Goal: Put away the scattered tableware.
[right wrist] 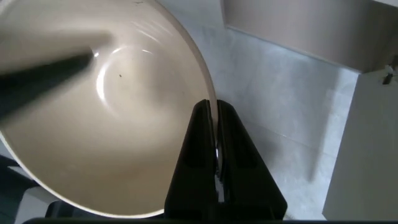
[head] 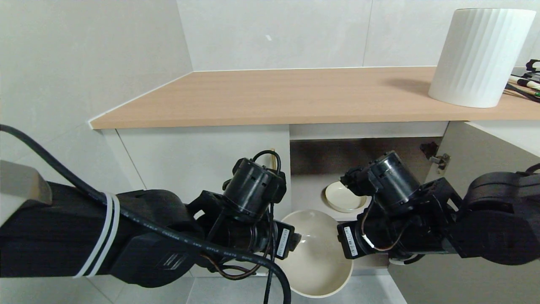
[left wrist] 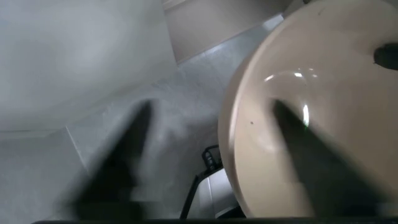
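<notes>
A large cream bowl [head: 317, 257] hangs tilted in front of the open cabinet, between my two arms and low over the tiled floor. My right gripper [right wrist: 214, 112] is shut on the bowl's rim [right wrist: 208, 81], one finger inside and one outside. My left gripper [left wrist: 211, 112] stands open astride the opposite rim of the bowl [left wrist: 261, 124], with one finger [left wrist: 305, 155] inside it and the other [left wrist: 124, 155] outside. A small cream plate [head: 344, 196] lies on the shelf inside the cabinet, behind the bowl.
The cabinet's right door [head: 468, 202] is swung open; the left door [head: 198, 160] is closed. On the wooden counter [head: 274, 95] stands a white ribbed container [head: 481, 55], with several utensils [head: 525, 82] at the far right edge. Tiled walls close the left and back.
</notes>
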Robot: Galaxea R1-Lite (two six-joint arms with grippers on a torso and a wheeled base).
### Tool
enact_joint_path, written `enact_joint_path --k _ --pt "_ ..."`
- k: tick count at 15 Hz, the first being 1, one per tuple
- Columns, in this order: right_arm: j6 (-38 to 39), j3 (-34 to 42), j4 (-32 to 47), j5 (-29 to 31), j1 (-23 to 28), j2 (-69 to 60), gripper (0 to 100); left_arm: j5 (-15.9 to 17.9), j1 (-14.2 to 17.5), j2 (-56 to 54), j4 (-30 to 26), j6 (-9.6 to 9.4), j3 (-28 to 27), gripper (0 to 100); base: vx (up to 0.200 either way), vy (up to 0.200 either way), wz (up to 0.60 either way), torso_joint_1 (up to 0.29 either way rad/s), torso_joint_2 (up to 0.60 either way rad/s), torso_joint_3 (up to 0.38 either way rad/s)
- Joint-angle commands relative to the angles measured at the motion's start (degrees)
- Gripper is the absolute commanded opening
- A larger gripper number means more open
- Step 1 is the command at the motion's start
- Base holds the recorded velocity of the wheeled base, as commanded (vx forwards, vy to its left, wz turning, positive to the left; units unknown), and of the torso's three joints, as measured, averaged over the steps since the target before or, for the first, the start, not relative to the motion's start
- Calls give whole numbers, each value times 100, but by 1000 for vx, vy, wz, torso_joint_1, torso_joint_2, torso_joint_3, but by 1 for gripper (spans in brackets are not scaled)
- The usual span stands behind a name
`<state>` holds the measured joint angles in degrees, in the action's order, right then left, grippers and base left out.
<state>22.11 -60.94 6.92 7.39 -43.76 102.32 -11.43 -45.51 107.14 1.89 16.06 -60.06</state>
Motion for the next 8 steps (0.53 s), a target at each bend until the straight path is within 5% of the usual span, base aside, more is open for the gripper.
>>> enact_joint_path --k 1,8 --pt "3 -14 11 52 123 131 0 1 -2 -36 22 20 -5 100 0 0 0 0 0 0" --pt "1243 -1359 -200 966 1432 1757 0 -34 -2 -141 40 20 3 100 0 0 0 0 0 0"
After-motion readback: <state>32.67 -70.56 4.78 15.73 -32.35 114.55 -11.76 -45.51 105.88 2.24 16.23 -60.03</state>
